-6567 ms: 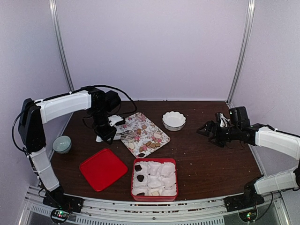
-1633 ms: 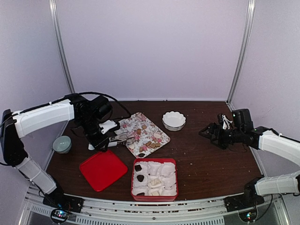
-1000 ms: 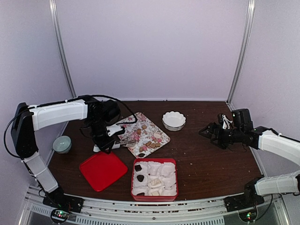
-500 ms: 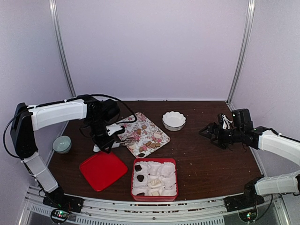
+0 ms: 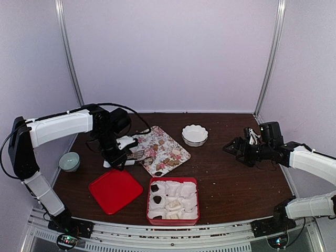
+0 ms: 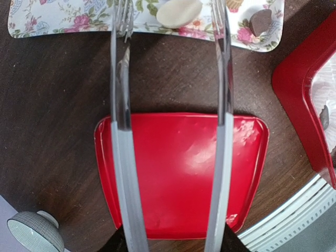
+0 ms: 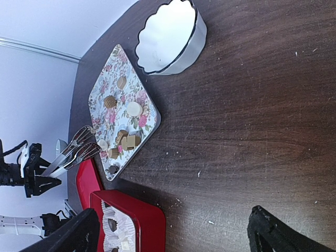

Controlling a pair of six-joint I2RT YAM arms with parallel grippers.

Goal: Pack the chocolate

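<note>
A: Where is the chocolate (image 7: 126, 137) found, and by which arm is it reached?

B: Most of the small brown, tan and pale pieces are seen loose on the rectangular flower-printed tray (image 6: 52, 18). A few dark ones are seated in the white crinkled paper cups (image 5: 181, 191) of the square red plastic box (image 5: 173, 222). The tray is reached by the left gripper (image 5: 118, 153). The right gripper (image 5: 233, 149) is held well apart, out past the white scalloped bowl (image 5: 195, 139), with its fingers spread wide and nothing between them.

A: How is the left gripper set?

B: It is clamped on a pair of long, fork-tipped metal tongs (image 6: 119, 105), and the two arms of the tongs are held apart.

A: On what relation is the coming move hung?

B: In the left wrist view a pale oval piece (image 6: 179, 11) is framed between the two tips, straight ahead along the tongs, at the near edge of the tray. Its long axis is laid across the gap, from one tip toward the other, so it would be pinched end to end. Whether it is touched by either tip cannot be made out. A squeeze and a lift are judged to be called for next. A dark piece (image 6: 260, 21) is left just outside one arm, and the flat red lid (image 6: 184, 168) is passed over by the tongs.
</note>
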